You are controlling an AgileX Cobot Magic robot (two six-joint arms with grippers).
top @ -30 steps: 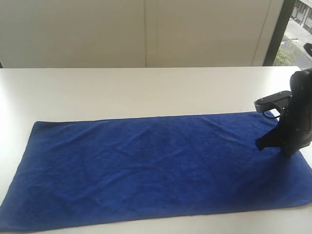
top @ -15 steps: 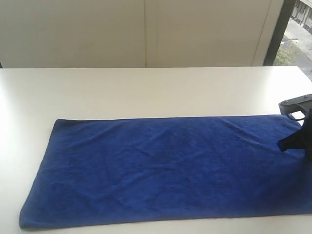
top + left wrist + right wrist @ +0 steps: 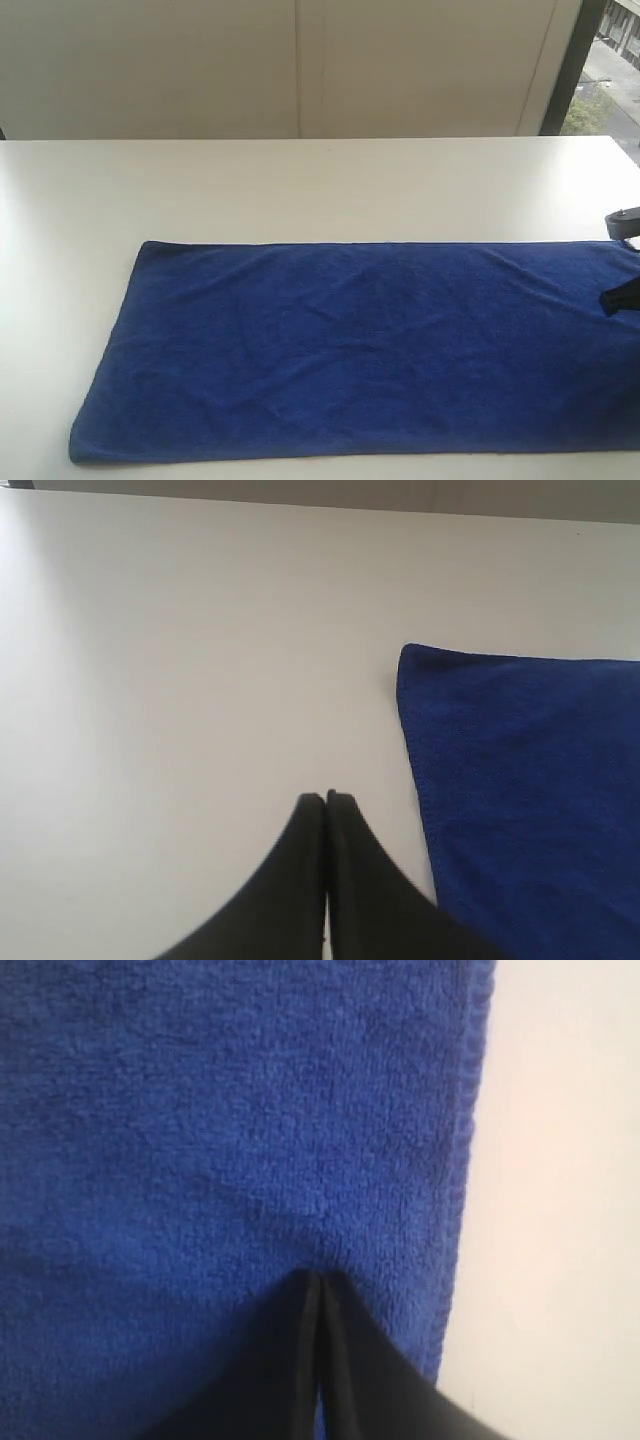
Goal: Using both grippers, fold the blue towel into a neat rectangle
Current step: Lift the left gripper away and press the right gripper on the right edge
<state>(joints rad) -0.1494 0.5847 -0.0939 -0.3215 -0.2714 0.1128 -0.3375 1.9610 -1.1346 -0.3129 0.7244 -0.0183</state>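
Note:
The blue towel [image 3: 350, 350] lies flat and spread out on the white table [image 3: 300, 190], its right end running past the exterior view's edge. My right gripper [image 3: 618, 298] shows only as a black sliver at that edge. In the right wrist view its tips [image 3: 318, 1278] are shut and pressed into the towel [image 3: 230, 1130] near a stitched edge, with the pile puckering around them. The left gripper [image 3: 326, 798] is shut with nothing in it, over bare table just beside the towel's [image 3: 530, 800] short end. The exterior view does not show it.
A pale wall with a vertical seam [image 3: 297, 70] stands behind the table's far edge. A dark window frame [image 3: 565, 70] rises at the back right. Only a strip of the table top shows below the towel.
The towel has slid to the right across the table together with the right gripper, which has gone almost out of the exterior view. The towel's left end now lies further in.

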